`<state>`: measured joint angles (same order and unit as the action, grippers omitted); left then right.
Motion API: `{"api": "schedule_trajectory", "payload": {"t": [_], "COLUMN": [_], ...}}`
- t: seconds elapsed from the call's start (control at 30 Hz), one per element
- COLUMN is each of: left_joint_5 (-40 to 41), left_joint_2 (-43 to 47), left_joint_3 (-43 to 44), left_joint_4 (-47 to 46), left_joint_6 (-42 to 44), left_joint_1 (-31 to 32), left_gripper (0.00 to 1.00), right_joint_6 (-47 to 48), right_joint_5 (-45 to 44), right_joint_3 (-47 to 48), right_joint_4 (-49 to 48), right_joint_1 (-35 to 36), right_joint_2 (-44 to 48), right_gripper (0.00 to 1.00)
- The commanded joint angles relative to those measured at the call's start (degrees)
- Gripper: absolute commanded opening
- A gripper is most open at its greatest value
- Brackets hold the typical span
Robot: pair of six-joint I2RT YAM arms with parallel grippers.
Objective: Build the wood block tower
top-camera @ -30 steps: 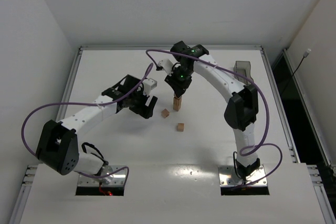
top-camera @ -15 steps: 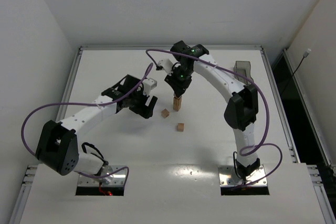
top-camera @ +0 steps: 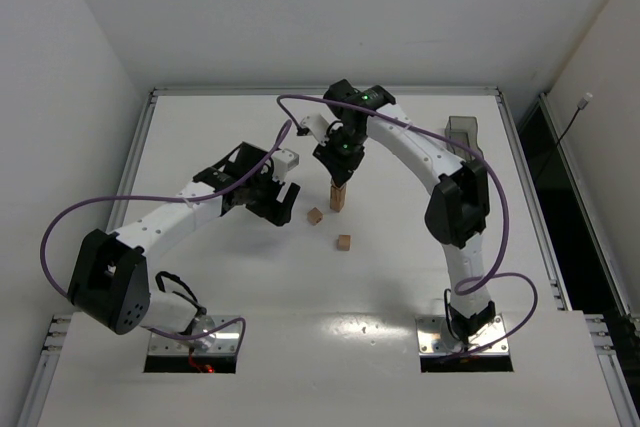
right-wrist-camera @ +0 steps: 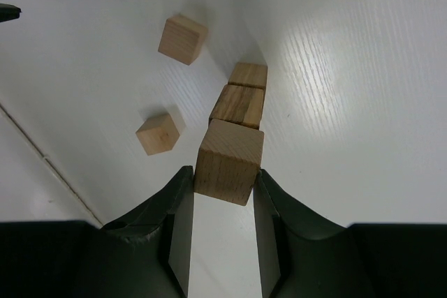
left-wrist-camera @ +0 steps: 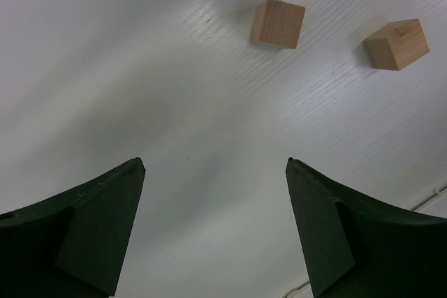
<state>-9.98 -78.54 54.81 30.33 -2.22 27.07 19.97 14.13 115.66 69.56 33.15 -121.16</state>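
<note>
White table, wooden cube at upper centre-right, second cube near right edge, left gripper spread wide across the bottom.

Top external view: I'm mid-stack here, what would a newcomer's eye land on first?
First, the right gripper at the centre of the view, clamped on a wood block right at the top of the narrow tower. Next, the two loose cubes lying on the near side of the tower, with the left gripper open and empty just to their left.

L claw open, R claw clamped
</note>
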Motion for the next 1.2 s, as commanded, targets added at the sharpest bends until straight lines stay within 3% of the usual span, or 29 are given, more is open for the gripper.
{"api": "schedule_trajectory", "payload": {"t": [0.0, 0.33, 0.63, 0.8, 0.93, 1.03, 1.17], "left_joint_5": [0.0, 0.0, -2.1, -3.6, -4.8, -4.8, -5.8], "left_joint_2": [1.9, 1.9, 7.6, 15.5, 18.3, 19.0, 10.6], "left_joint_3": [0.6, 0.6, -4.7, -12.8, -17.0, -21.3, -19.2], "left_joint_4": [-1.0, -1.0, -3.2, -9.5, -17.1, -28.0, -33.0], "left_joint_6": [-0.6, -0.6, -2.2, -3.9, -5.2, -5.8, -5.1], "left_joint_1": [0.1, 0.1, 0.1, 0.6, 2.9, 4.2, 6.8], "left_gripper": [0.79, 0.79, 0.79, 0.77, 0.74, 0.71, 0.7], "right_joint_6": [-0.4, -0.4, -2.7, -10.3, -12.4, -13.0, -14.2], "right_joint_5": [0.8, 0.8, 3.6, 4.2, -1.2, -0.7, 3.5], "right_joint_3": [2.4, 2.4, 2.9, -8.6, -18.3, -19.7, -22.6], "right_joint_4": [0.7, 0.8, -5.3, -20.8, -28.8, -28.2, -27.5], "right_joint_1": [0.3, 0.3, -3.0, -12.4, -18.5, -22.5, -26.9], "right_joint_2": [-0.1, -0.1, 7.9, 23.0, 31.0, 31.5, 31.5], "right_gripper": [0.28, 0.7, 0.73, 0.76, 0.81, 0.81, 0.81]}}
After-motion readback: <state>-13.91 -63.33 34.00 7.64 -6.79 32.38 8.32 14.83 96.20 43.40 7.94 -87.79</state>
